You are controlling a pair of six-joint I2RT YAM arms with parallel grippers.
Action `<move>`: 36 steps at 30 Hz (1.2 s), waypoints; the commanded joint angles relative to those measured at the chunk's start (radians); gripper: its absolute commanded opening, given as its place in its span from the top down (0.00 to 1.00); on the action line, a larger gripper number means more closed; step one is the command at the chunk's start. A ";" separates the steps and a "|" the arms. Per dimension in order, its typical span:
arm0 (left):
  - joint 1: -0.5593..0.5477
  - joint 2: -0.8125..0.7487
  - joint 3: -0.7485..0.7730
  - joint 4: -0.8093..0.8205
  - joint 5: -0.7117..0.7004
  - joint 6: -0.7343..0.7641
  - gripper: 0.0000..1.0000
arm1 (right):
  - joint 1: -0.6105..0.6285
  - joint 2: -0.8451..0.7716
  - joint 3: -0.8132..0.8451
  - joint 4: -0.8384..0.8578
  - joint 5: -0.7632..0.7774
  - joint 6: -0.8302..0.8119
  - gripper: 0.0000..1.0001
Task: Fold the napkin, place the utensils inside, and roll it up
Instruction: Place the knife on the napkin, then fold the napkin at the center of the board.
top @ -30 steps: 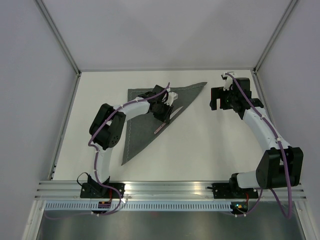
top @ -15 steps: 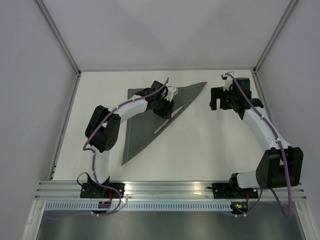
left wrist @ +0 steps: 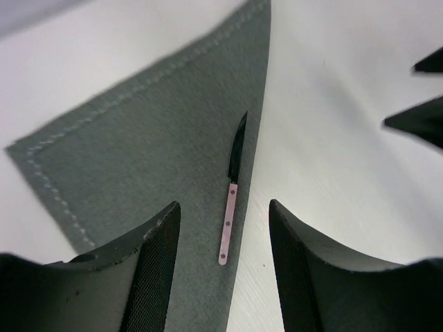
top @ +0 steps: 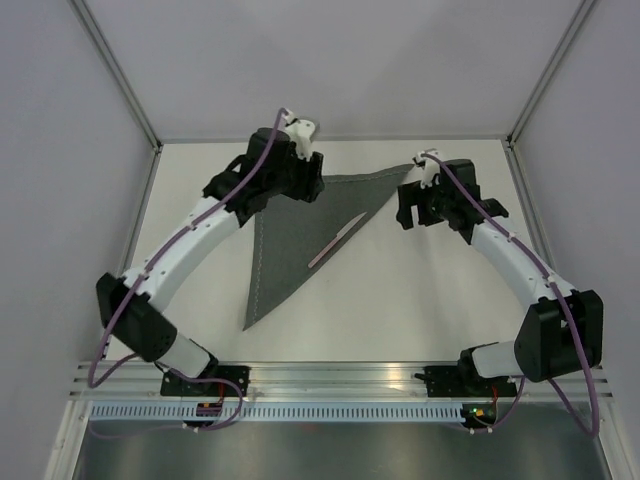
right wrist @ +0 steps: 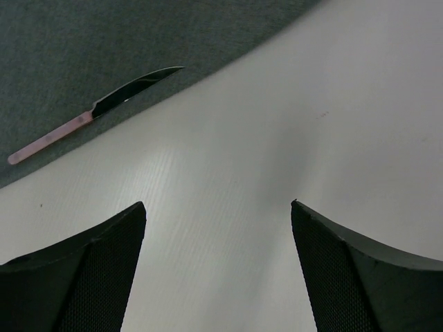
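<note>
The dark grey napkin (top: 285, 235) lies folded into a triangle on the table, with its stitched corner (left wrist: 41, 155) in the left wrist view. A knife (top: 335, 241) with a pink handle and dark blade rests along the napkin's diagonal folded edge (left wrist: 232, 197) (right wrist: 97, 111). My left gripper (top: 305, 182) hovers open above the napkin's far-left part, its fingers (left wrist: 156, 256) framing the knife from above and holding nothing. Beside the napkin's right tip, my right gripper (top: 408, 207) is open over bare table (right wrist: 218, 203). No other utensils show.
White walls with metal corner posts (top: 125, 90) enclose the white table (top: 420, 300) on three sides. The arms' bases sit on the rail (top: 340, 380) at the near edge. The right gripper's fingertips (left wrist: 422, 121) show at the right edge of the left wrist view.
My left gripper opened wider and rose away from the knife toward the napkin's far-left corner, leaving the knife on the cloth. The right gripper moved left toward the napkin's tip.
</note>
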 commanded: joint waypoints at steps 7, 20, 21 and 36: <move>0.004 -0.549 -0.128 -0.096 -0.305 -0.123 0.40 | 0.428 0.031 0.020 0.099 0.170 -0.107 0.14; 0.004 -0.947 -0.356 -0.238 -0.443 -0.228 0.39 | 1.051 0.193 0.013 0.346 0.336 -0.271 0.26; 0.004 -0.958 -0.364 -0.243 -0.447 -0.229 0.40 | 1.080 0.210 0.005 0.378 0.345 -0.294 0.27; 0.004 -1.026 -0.421 -0.281 -0.522 -0.240 0.39 | 1.265 0.419 -0.104 0.816 0.360 -0.507 0.36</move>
